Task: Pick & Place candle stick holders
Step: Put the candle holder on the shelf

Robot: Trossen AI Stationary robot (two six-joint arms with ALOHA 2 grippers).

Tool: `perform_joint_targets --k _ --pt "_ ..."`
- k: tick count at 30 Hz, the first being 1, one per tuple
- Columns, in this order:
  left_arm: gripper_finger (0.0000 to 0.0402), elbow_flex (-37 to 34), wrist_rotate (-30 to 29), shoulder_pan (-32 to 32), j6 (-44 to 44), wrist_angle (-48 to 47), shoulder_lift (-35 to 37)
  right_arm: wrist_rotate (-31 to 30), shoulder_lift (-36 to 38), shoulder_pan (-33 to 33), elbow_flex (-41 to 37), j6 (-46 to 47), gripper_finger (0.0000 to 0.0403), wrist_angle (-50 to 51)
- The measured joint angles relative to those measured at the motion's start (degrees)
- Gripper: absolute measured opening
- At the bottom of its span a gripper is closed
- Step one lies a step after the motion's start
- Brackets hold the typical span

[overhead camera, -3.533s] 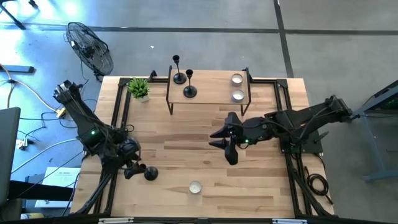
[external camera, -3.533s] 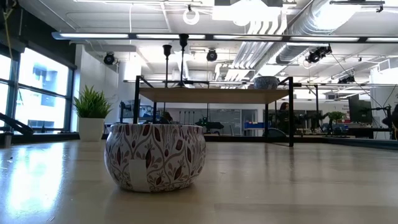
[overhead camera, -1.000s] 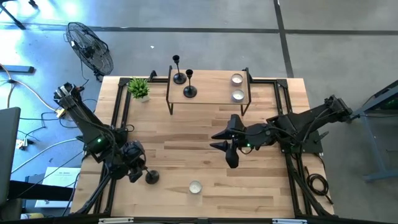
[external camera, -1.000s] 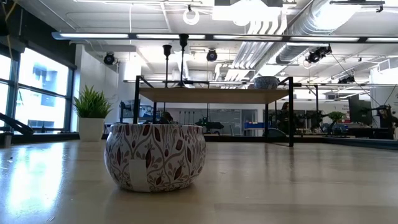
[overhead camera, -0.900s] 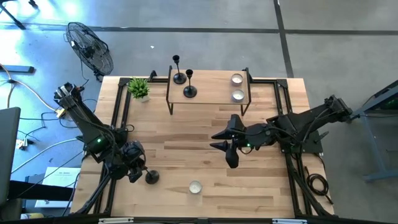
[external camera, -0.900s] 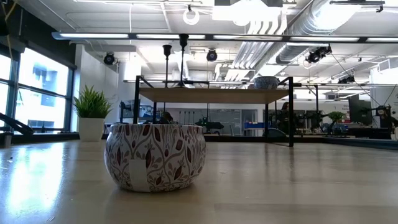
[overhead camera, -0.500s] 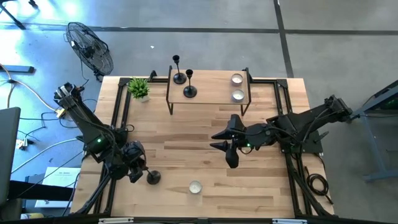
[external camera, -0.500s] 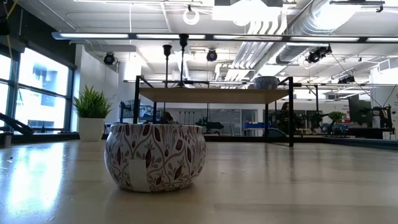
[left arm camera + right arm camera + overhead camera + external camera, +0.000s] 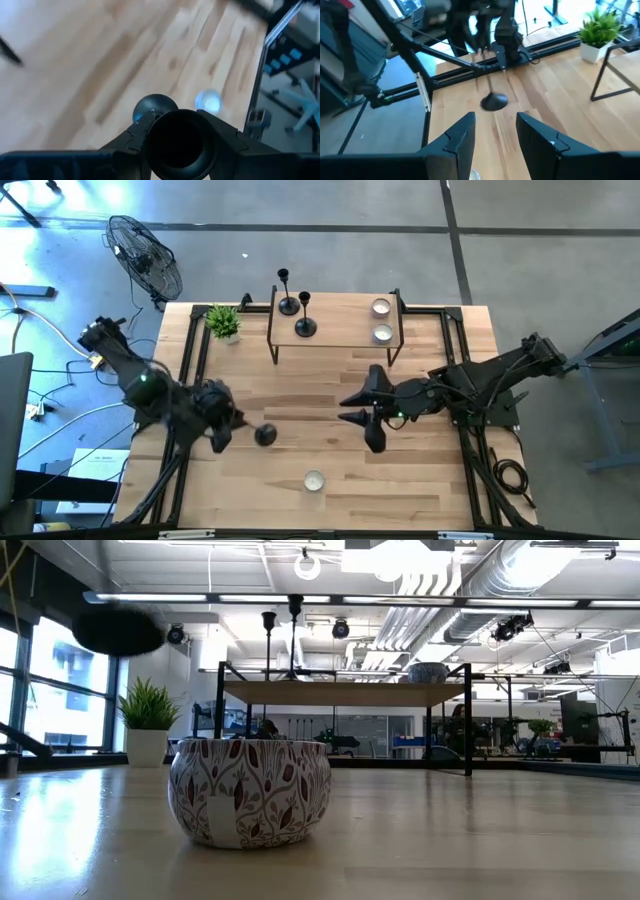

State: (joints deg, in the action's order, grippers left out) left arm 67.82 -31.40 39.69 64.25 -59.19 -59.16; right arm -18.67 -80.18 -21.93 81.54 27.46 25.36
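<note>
- Your left gripper (image 9: 222, 430) sits over the table's left half, clamped on the stem of a black candle stick holder (image 9: 264, 434); the round base sticks out toward the table's middle
- In the right wrist view that same holder (image 9: 493, 101) hangs stem-up, base-down from the left gripper (image 9: 501, 59), base clear of the wood, so its long axis looks roughly upright there and tilted in the high view; you can't tell the exact lean
- The key relation: the small raised shelf (image 9: 335, 330) lies toward the far edge and further to the right of the carried holder, with two more black holders (image 9: 296, 315) already standing at its left end, so I'd judge the carry has to go up and away from you
- Your left arm is clearly nearer the shelf's left end; the right gripper (image 9: 352, 407) waits mid-table, fingers parted with nothing between them
- Two tealight cups (image 9: 381, 320) sit on the shelf's right end; a third cup (image 9: 314, 481) is on the table near the front edge
- Left wrist view is blurred: the holder's top shows large between the fingers, with the base (image 9: 155, 107) and the tealight cup (image 9: 207, 101) beyond it
- Low view shows just a dark blur (image 9: 118, 631) at upper left, probably the holder's base, and the patterned tin (image 9: 249, 791) blocks much of the table
</note>
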Motion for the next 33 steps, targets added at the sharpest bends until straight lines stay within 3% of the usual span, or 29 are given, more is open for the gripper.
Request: perform_joint_targets --k 10,15,19,22,27,33 --pt "0.0123 13.5 -7.95 -13.99 -20.71 -1.0 0.0 7.16 3.47 -4.37 0.02 -11.68 0.0138 -15.0" --pt "0.0124 17.42 -13.2 -21.65 -29.83 0.78 0.02 5.53 7.76 -6.62 0.02 -17.14 0.0138 -15.15" --pt "0.0124 17.68 -13.3 -28.45 -37.84 5.89 0.0 2.21 10.19 -7.94 0.02 -19.6 0.0138 -13.41" --pt "0.0124 17.76 -10.61 -34.47 -41.47 8.89 -0.75 1.18 11.39 -8.57 0.03 -20.04 0.0138 -12.2" --pt "0.0124 17.76 0.83 -46.33 -41.52 10.23 -3.19 2.68 13.35 -9.86 0.04 -21.8 0.0138 -11.79" --pt "0.0124 17.68 10.64 -52.83 -40.88 9.48 -6.89 2.44 16.21 -12.39 0.04 -23.02 0.0138 -7.36"
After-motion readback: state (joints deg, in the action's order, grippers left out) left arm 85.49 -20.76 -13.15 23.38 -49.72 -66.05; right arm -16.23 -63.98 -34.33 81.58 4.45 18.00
